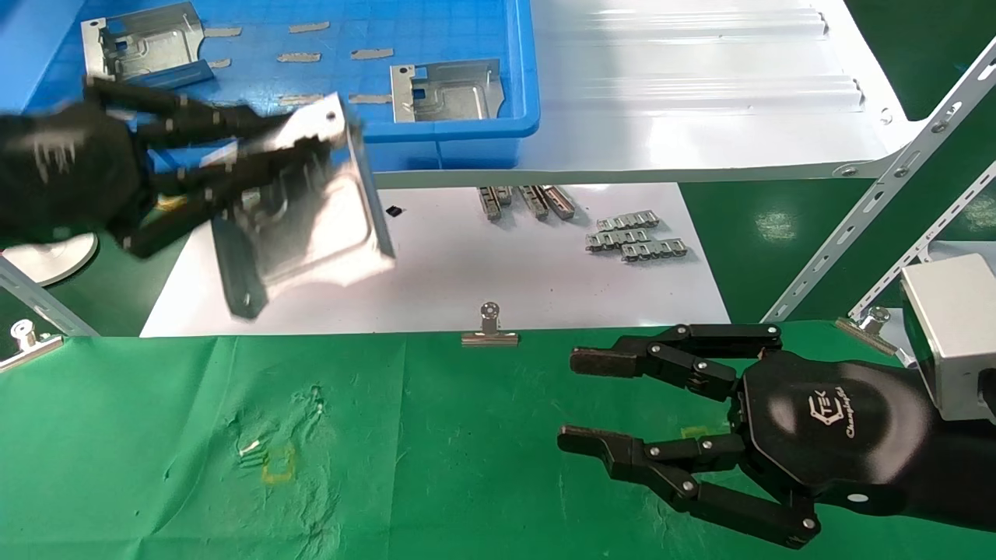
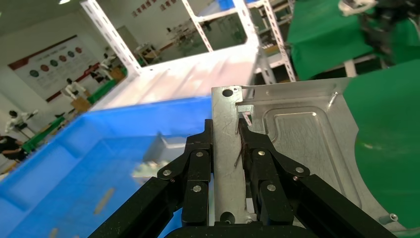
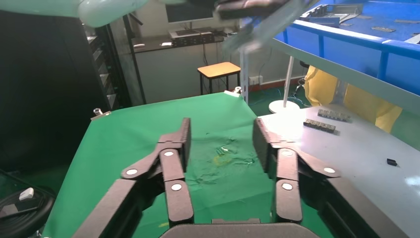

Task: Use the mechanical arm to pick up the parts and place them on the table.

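My left gripper (image 1: 303, 144) is shut on one silver part (image 1: 311, 225), held tilted in the air in front of the blue bin (image 1: 451, 128) and above the white sheet. In the left wrist view its black fingers (image 2: 198, 163) clamp the folded flange of the part (image 2: 302, 144). Two more parts (image 1: 148, 39) (image 1: 447, 89) lie in the bin. The green table (image 1: 389, 451) lies below and nearer. My right gripper (image 1: 580, 400) hovers open over the cloth at the right, nothing between its fingers (image 3: 173, 158).
A white shelf board (image 1: 685, 78) carries the bin. Small linked metal strips (image 1: 636, 237) lie on the white sheet. Binder clips (image 1: 489, 330) (image 1: 27, 338) hold the cloth's far edge. Slanted shelf rails (image 1: 895, 179) stand at the right. A yellow square outline (image 1: 278, 463) marks the cloth.
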Action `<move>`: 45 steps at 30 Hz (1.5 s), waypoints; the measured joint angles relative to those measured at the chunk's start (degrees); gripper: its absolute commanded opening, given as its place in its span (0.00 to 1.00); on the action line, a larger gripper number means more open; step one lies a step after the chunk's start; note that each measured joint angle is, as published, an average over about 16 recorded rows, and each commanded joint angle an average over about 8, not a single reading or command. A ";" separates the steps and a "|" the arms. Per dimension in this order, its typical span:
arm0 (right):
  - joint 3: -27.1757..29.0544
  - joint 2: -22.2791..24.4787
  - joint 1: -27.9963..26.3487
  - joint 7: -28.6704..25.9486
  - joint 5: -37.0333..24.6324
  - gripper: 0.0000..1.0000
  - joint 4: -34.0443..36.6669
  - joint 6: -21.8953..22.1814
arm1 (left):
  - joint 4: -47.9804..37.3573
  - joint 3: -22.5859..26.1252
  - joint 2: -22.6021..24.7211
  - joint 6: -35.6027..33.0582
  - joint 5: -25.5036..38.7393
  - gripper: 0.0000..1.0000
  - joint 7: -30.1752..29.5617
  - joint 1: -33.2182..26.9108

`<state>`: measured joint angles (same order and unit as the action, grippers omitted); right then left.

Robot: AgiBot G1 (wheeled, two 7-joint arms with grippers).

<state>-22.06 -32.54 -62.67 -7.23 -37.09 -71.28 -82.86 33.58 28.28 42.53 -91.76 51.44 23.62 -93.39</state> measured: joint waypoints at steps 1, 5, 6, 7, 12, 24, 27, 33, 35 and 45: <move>0.00 0.00 0.00 0.00 0.00 1.00 0.00 0.00 | 0.92 0.77 -0.63 0.08 -0.77 0.00 0.84 1.38; 0.00 0.00 0.00 0.00 0.00 1.00 0.00 0.00 | 2.33 3.91 -2.22 0.63 -2.16 0.00 5.12 5.98; 0.00 0.00 0.00 0.00 0.00 1.00 0.00 0.00 | 2.18 4.71 -2.38 0.82 -2.02 0.00 6.46 6.90; 0.00 0.00 0.00 0.00 0.00 1.00 0.00 0.00 | 1.82 5.51 -2.43 1.09 -1.70 0.00 7.92 7.72; 0.00 0.00 0.00 0.00 0.00 1.00 0.00 0.00 | -2.26 8.84 -1.57 2.73 1.02 0.00 15.78 10.21; 0.00 0.00 0.00 0.00 0.00 1.00 0.00 0.00 | -16.69 13.02 2.85 5.37 8.95 0.07 32.99 9.07; 0.00 0.00 0.00 0.00 0.00 1.00 0.00 0.00 | -19.17 13.53 3.47 5.48 10.04 0.45 36.09 8.42; 0.00 0.00 0.00 0.00 0.00 1.00 0.00 0.00 | -23.12 14.01 4.52 5.75 11.18 1.00 40.78 7.26; -0.01 0.00 0.00 0.00 0.00 1.00 0.00 0.00 | -24.15 14.08 4.77 5.57 11.35 1.00 41.96 6.95; -0.01 0.00 0.00 0.00 0.00 1.00 0.00 0.00 | -27.74 13.30 4.81 2.47 9.75 1.00 41.49 5.89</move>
<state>-22.06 -32.54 -62.68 -7.23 -37.09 -71.28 -82.85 5.84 41.58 47.34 -89.29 61.19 65.11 -87.49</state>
